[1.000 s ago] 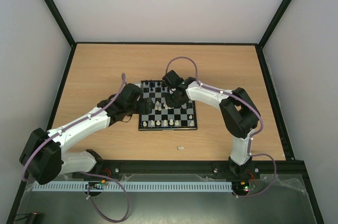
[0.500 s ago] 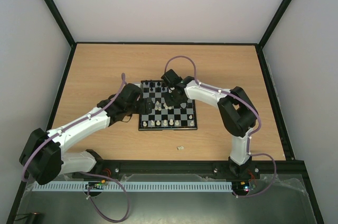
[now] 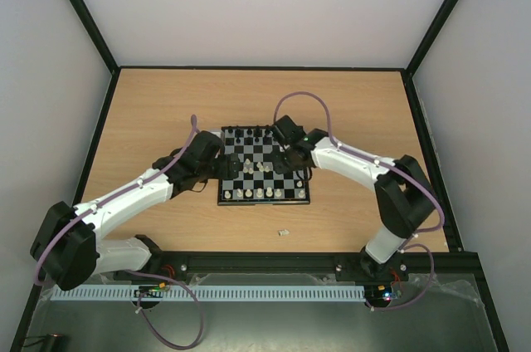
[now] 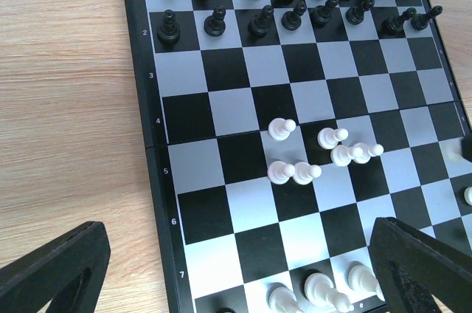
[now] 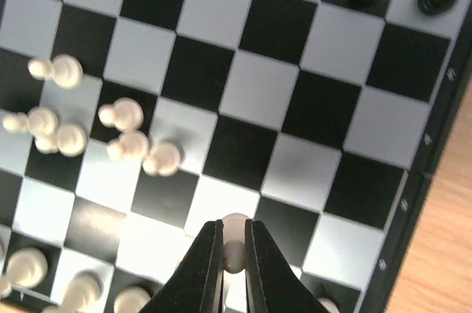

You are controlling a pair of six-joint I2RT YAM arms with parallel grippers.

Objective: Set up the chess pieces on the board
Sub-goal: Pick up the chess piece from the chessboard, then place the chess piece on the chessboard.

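The board [image 3: 221,178] lies mid-table with black chess pieces [image 4: 291,14] lined up in its two far rows. Several white pawns [image 4: 295,173] stand bunched near the centre, and more white pieces [image 4: 317,287] stand along the near row. My right gripper [image 5: 234,238] hovers over the board's right part, shut on a small white piece [image 5: 236,222] held between its fingertips. The same gripper [image 3: 292,166] shows in the top view. My left gripper [image 4: 236,272] hangs wide open over the board's left side with nothing between its fingers [image 4: 51,269].
One small white piece [image 3: 283,233] lies on the wooden table in front of the board, near the arm bases. Black frame rails [image 3: 104,128] border the table on all sides.
My right gripper has closed on a white piece and shifted right and nearer over the board, its elbow swinging out to the right. The left arm has not moved.
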